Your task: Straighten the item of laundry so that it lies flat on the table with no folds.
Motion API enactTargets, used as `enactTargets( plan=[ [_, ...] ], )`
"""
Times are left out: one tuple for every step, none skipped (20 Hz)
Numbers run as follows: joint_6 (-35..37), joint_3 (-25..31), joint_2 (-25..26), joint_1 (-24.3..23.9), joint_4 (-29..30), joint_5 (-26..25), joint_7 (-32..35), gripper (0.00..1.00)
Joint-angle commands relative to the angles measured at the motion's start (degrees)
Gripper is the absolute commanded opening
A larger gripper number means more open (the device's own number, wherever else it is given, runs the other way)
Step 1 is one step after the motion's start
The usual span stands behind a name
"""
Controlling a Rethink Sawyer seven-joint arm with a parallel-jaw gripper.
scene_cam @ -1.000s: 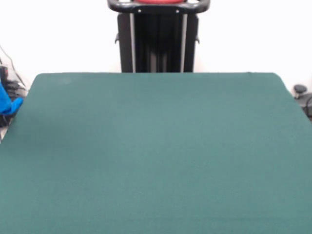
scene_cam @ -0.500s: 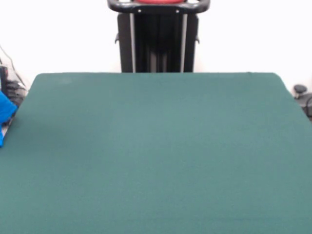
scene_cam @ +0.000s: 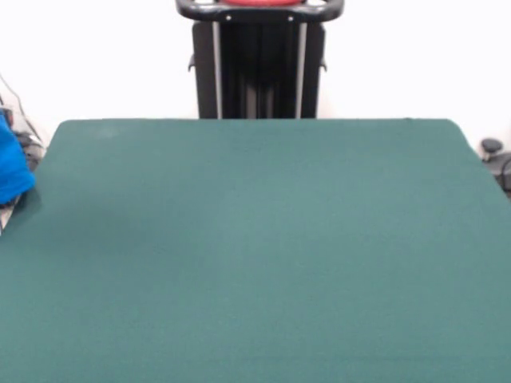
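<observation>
A patch of bright blue cloth, the item of laundry (scene_cam: 11, 167), shows at the far left edge of the front view, beside the table's left edge; most of it is cut off by the frame. No print or lettering is visible on it. The dark green table (scene_cam: 255, 255) fills most of the view. The gripper does not show.
Cables (scene_cam: 17, 120) hang by the wall at the left, and a small dark object (scene_cam: 492, 148) sits off the table's right corner.
The blue cloth at the left edge has shifted; its visible patch now reaches higher and looks larger than half a second ago.
</observation>
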Motion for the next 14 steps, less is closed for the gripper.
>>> enactTargets(
  plan=[
    [5.64,-0.62,-2.74,4.68,11.65,5.33,10.85,0.00],
    [6.17,-0.62,-3.23,4.95,12.39,6.12,10.44,0.00],
    [6.74,-0.58,-3.70,5.14,13.21,7.01,10.05,0.00],
    [7.24,-0.68,-4.05,5.54,13.87,7.66,10.03,0.00],
    [7.67,-1.11,-4.40,6.26,14.31,7.97,10.36,0.00],
    [8.31,-1.47,-4.66,6.89,14.75,8.39,10.80,0.00],
    [8.77,-2.09,-4.91,7.79,14.98,8.47,11.39,0.00],
    [9.46,-2.69,-5.05,8.72,15.11,8.55,12.02,0.00],
    [9.94,-3.32,-5.16,9.68,15.17,8.58,12.71,0.00],
    [10.02,-3.66,-5.16,10.34,15.54,8.90,13.10,0.00],
    [9.88,-3.84,-5.10,10.86,16.11,9.44,13.36,0.00],
    [9.57,-3.93,-4.96,11.32,16.74,10.01,13.60,0.00],
    [9.38,-4.14,-4.85,11.89,17.35,10.57,13.91,0.00],
    [9.11,-4.46,-4.65,12.63,17.81,10.92,14.51,0.00]
  ],
)
